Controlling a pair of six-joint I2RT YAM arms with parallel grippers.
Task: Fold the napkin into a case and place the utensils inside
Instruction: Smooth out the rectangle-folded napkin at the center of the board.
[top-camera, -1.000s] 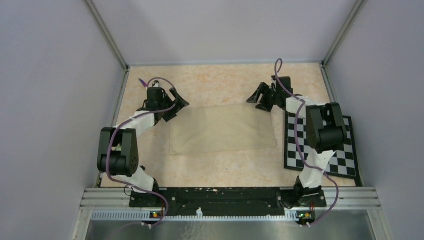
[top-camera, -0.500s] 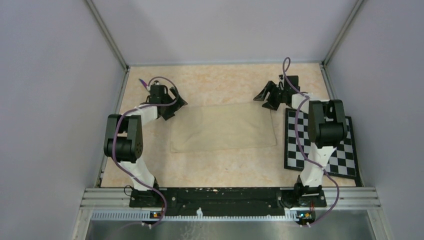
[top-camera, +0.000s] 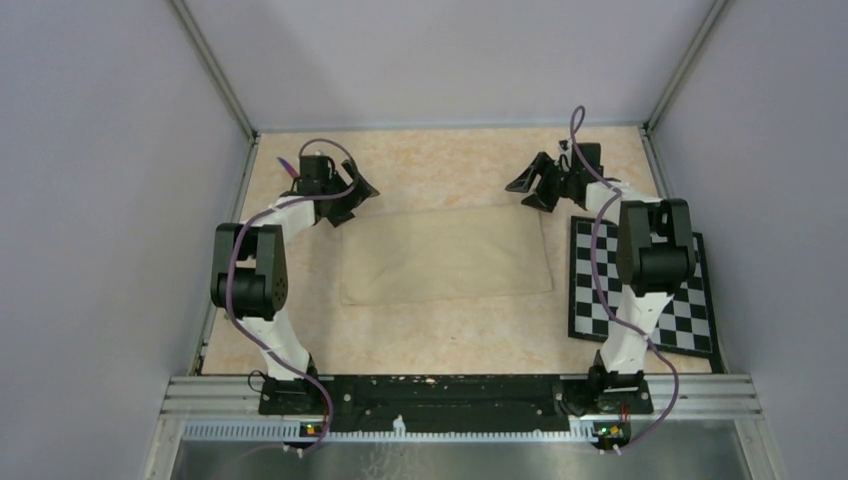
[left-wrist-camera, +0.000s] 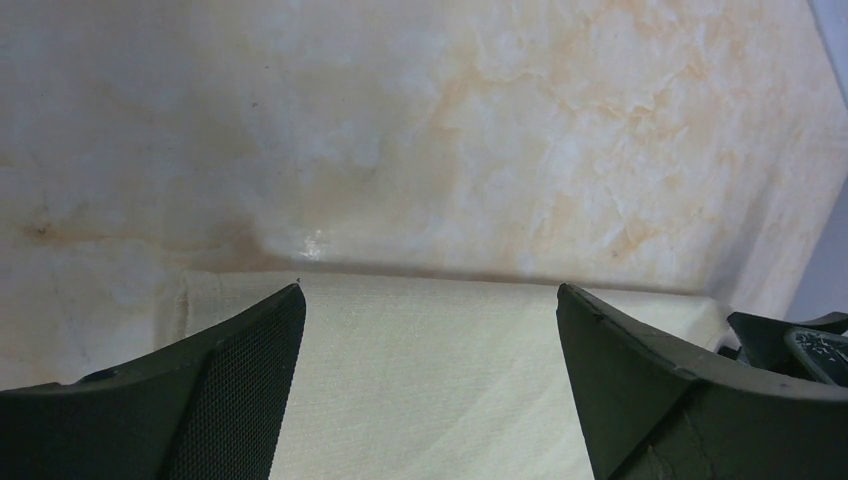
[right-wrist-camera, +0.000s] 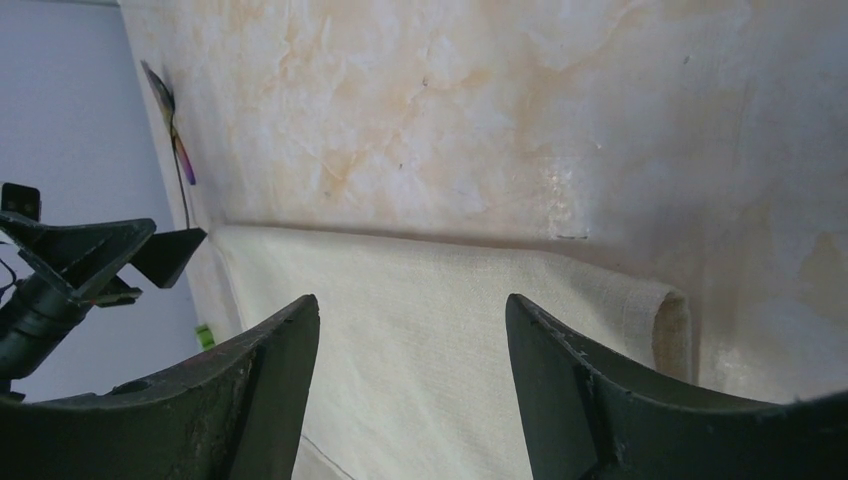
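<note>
The napkin (top-camera: 445, 255) lies flat mid-table as a beige folded oblong. My left gripper (top-camera: 357, 197) hovers open at its far left corner. In the left wrist view the fingertips (left-wrist-camera: 285, 300) straddle the far edge of the cloth (left-wrist-camera: 430, 380) with nothing held. My right gripper (top-camera: 529, 187) hangs open over the far right corner. In the right wrist view its jaws stand wide above the cloth (right-wrist-camera: 420, 340), beside the rolled fold at its end (right-wrist-camera: 672, 325). One of the utensils, a thin purple iridescent spoon (right-wrist-camera: 170, 125), lies by the far left wall.
A black-and-white checkerboard (top-camera: 640, 290) lies at the right, under the right arm. Grey walls close in the table on the left, right and far sides. The left gripper (right-wrist-camera: 90, 250) also shows in the right wrist view.
Both grippers have drifted toward the far wall, from over the napkin's far corners to its far edge. Both stayed open. The napkin has not moved.
</note>
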